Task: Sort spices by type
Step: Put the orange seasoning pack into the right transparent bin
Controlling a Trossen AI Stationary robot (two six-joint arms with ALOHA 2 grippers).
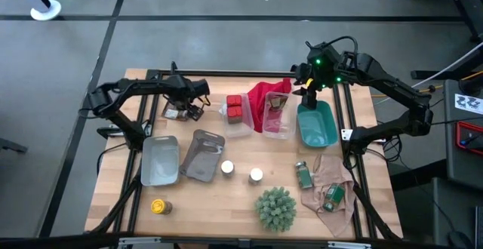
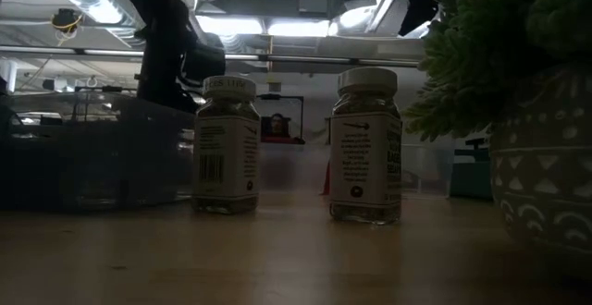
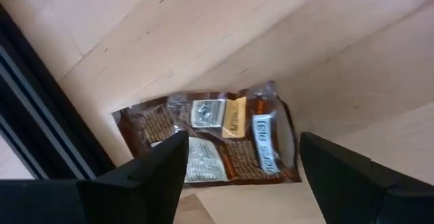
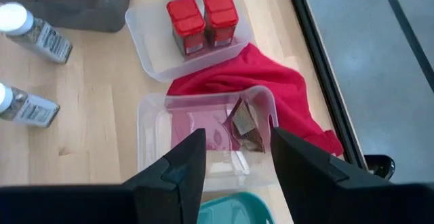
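My left gripper point(image 3: 242, 142) is open and hovers over a brown spice packet point(image 3: 217, 142) that lies flat near the table's far left point(image 1: 178, 112); its fingers stand on either side without touching. My right gripper point(image 4: 237, 142) is open above a clear bin point(image 4: 152, 125) that holds a small brown packet point(image 4: 247, 125). Two red tins point(image 4: 203, 20) stand in another clear bin point(image 1: 235, 109). Two white-topped jars point(image 1: 227, 167) point(image 1: 256, 175) stand mid-table. Two green-labelled jars point(image 1: 303, 175) point(image 1: 333, 196) lie on a beige cloth. A yellow-capped jar point(image 1: 159, 206) stands near the left front.
A red cloth point(image 1: 268, 96) lies between the clear bins. A teal bin point(image 1: 315, 124) sits at the right, and two grey trays point(image 1: 160, 160) point(image 1: 202, 155) at the left. A spiky green plant point(image 1: 275, 207) stands at the near edge. Bare wood shows in the front centre.
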